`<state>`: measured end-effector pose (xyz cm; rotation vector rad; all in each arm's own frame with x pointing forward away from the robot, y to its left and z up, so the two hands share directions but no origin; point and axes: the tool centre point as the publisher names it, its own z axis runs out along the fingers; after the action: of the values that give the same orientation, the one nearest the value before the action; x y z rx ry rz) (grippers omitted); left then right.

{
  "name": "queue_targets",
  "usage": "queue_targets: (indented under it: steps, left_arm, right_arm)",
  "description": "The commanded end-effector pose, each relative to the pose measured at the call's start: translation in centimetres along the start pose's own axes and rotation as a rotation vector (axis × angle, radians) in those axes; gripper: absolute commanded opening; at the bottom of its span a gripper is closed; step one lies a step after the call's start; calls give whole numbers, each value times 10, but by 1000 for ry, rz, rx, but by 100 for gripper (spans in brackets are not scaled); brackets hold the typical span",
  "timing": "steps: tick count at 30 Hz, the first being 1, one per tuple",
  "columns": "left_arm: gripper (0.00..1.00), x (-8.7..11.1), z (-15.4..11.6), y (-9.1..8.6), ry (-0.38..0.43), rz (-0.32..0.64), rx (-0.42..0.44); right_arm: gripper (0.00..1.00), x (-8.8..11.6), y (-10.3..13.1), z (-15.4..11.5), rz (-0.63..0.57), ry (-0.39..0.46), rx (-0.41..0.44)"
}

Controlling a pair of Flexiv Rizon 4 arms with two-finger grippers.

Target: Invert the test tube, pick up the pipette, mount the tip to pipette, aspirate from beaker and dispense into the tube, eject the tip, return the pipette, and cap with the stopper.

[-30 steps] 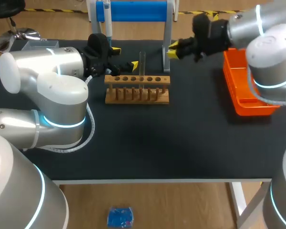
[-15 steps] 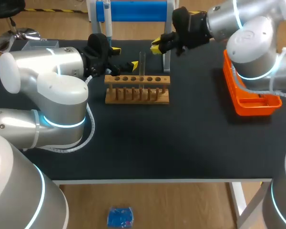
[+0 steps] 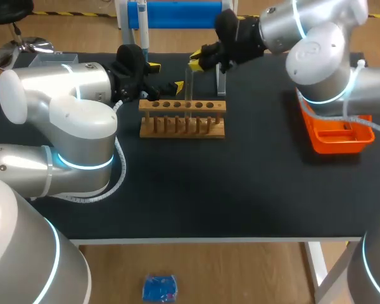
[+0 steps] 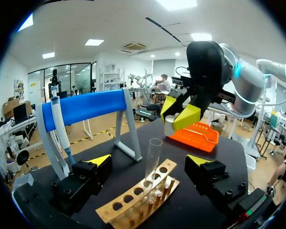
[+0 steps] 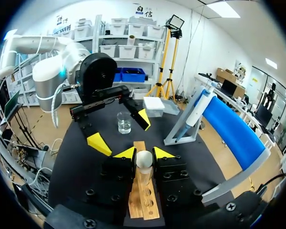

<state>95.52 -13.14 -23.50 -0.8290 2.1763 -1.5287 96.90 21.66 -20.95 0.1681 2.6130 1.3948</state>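
Note:
A clear test tube stands upright, mouth up, in the wooden rack. My right gripper hangs just above the tube's mouth, shut on a pale round stopper that shows between its yellow tips. From the left wrist view the stopper sits a little above and beyond the tube. My left gripper is open beside the rack's left end, with the tube ahead of its spread fingers. The pipette hangs on the blue stand. A beaker with liquid stands behind the left gripper.
An orange tray lies at the table's right side. A clear box sits at the back left corner. The stand's grey leg rises right behind the right gripper. My bulky left arm covers the table's left part.
My right arm has swung left from near the orange tray, carrying the stopper to just above the tube. The left arm has stayed put.

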Motion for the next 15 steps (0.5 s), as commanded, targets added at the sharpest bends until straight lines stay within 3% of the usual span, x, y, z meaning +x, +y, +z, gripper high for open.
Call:
queue_targets:
  steps: [1, 15]
  left_arm:
    - [100, 0, 2, 1, 0, 0, 5]
    - [100, 0, 2, 1, 0, 0, 5]
  right_arm:
    - [0, -6, 0, 8, 4, 5, 7]
    - [0, -8, -6, 18, 25, 14, 12]
